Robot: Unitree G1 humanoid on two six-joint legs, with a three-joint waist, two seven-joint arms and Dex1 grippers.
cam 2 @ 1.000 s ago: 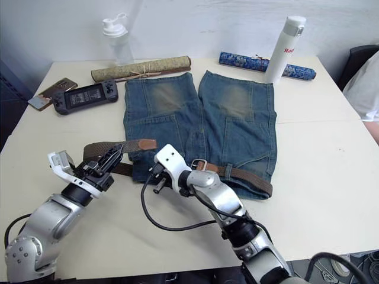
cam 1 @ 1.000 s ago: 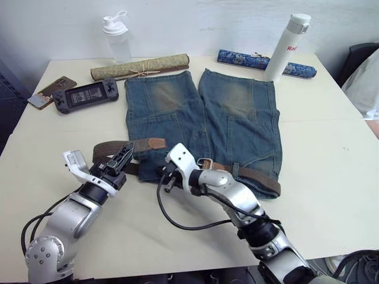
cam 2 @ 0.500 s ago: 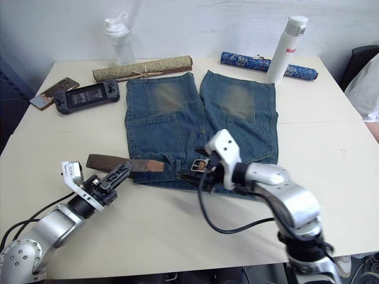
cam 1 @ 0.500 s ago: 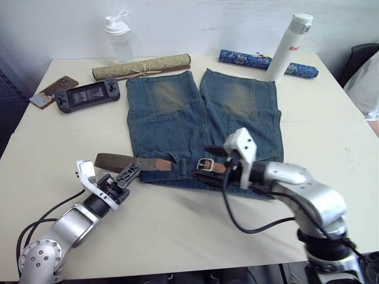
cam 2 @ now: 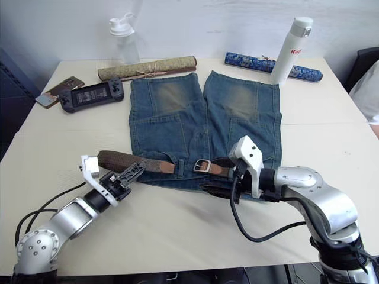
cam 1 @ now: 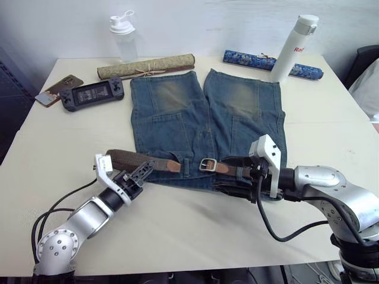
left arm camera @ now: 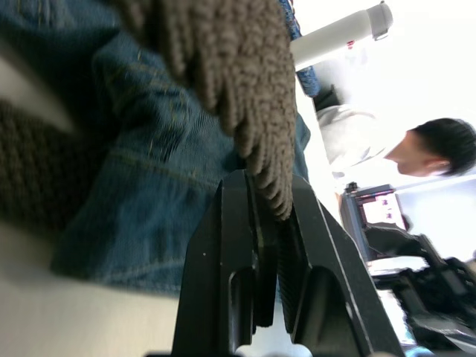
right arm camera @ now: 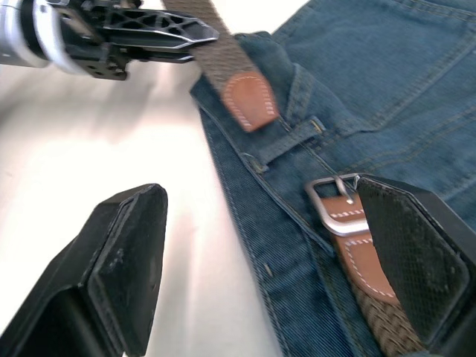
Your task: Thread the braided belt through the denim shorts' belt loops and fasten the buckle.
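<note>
The denim shorts (cam 1: 204,127) lie flat on the table, waistband toward me. The braided belt (cam 1: 127,160) runs along that waistband. Its tan end tab (right arm camera: 245,100) rests left of a belt loop (right arm camera: 294,140), with the silver buckle (cam 1: 207,164) just to the right. My left gripper (cam 1: 144,170) is shut on the braided strap (left arm camera: 260,163) left of the tab. My right gripper (right arm camera: 256,190) hovers open over the waistband at the buckle (right arm camera: 335,204), one finger on either side and nothing held.
Along the far edge of the table stand a clear shaker bottle (cam 1: 122,38), two rolled mats (cam 1: 146,66) (cam 1: 272,62) and a white flask (cam 1: 294,41). A game console (cam 1: 93,94) and a phone (cam 1: 58,89) lie far left. A person (left arm camera: 435,149) sits at the right.
My right gripper has swung from left of the buckle to its right side and opened wide. The left gripper has drawn the belt end flatter along the waistband, keeping its grip.
</note>
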